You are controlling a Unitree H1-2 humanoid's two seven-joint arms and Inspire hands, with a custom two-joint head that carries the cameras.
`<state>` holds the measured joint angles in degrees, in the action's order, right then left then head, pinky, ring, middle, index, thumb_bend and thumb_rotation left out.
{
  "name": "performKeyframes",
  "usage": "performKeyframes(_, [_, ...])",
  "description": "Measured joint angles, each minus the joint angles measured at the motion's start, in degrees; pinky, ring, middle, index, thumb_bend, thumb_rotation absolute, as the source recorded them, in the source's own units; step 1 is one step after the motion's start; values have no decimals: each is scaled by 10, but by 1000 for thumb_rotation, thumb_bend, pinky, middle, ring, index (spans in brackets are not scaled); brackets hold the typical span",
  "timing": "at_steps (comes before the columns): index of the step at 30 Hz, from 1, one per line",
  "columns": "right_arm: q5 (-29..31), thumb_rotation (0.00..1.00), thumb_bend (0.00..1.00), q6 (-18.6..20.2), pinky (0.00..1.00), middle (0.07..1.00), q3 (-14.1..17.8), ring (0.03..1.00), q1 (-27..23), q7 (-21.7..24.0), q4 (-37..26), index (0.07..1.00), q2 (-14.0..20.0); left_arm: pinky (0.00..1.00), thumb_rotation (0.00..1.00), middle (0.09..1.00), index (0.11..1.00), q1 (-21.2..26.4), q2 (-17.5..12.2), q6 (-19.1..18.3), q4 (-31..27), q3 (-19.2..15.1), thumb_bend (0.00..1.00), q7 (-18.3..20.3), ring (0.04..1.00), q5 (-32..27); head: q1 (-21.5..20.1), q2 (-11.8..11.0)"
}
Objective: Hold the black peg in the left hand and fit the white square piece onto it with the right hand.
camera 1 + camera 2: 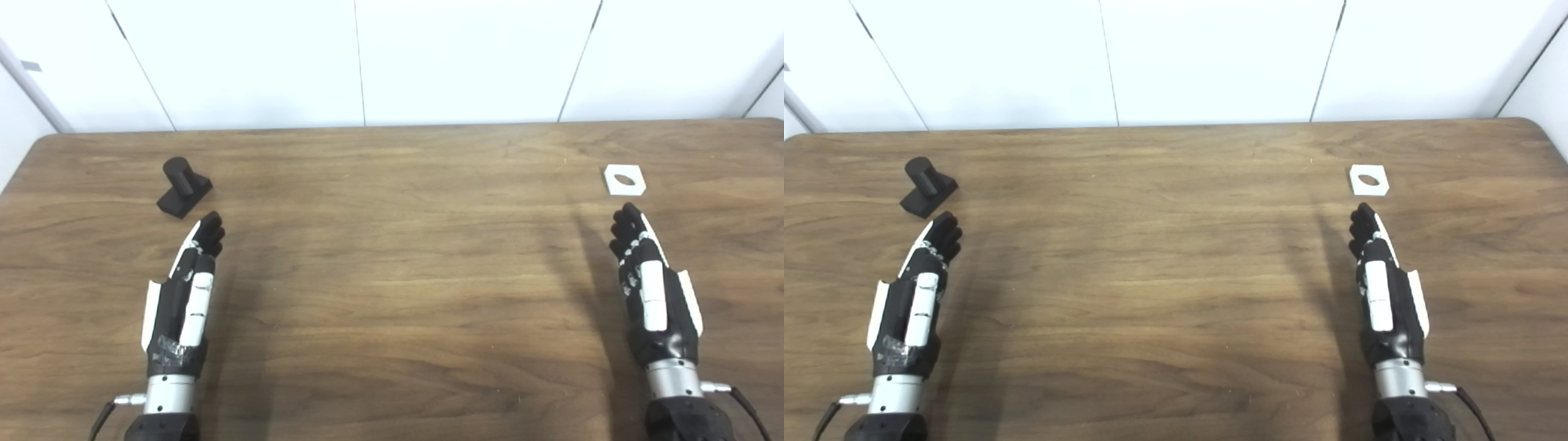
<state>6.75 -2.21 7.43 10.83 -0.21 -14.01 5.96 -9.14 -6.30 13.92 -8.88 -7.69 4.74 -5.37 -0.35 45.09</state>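
The black peg (182, 187), a short cylinder on a square base, lies on the wooden table (392, 257) at the far left. My left hand (187, 291) is open and empty, held edge-up just in front of the peg, not touching it. The white square piece (624, 180), flat with a round hole, lies at the far right. My right hand (649, 288) is open and empty, held edge-up just in front of the white piece, apart from it. Both also show in the right eye view: peg (927, 187), white piece (1369, 180).
White wall panels (392, 61) rise behind the table's far edge. The table's rounded corners show at far left and far right.
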Motion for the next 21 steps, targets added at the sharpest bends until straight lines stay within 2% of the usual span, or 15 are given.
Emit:
performKeyframes(2, [3,952,564,1,979,954,-1,972,0,3,0,949,0,998,901,977,966,1,2,-11,0,-1,455,0,970,-9,0,0])
performKeyframes(7, [16,942,576,3,992,962,-1,982,0,6,-1,957,0,1000,905,997,997,2,5,-33,-2,-3,461,-2,996,-16,1,1])
performKeyframes(21, [36,922,561,6,989,965,5,981,3,20,-6,966,2,1000,885,993,991,-4,18,-62,-16,1,467,-14,1000,-16,13,-4])
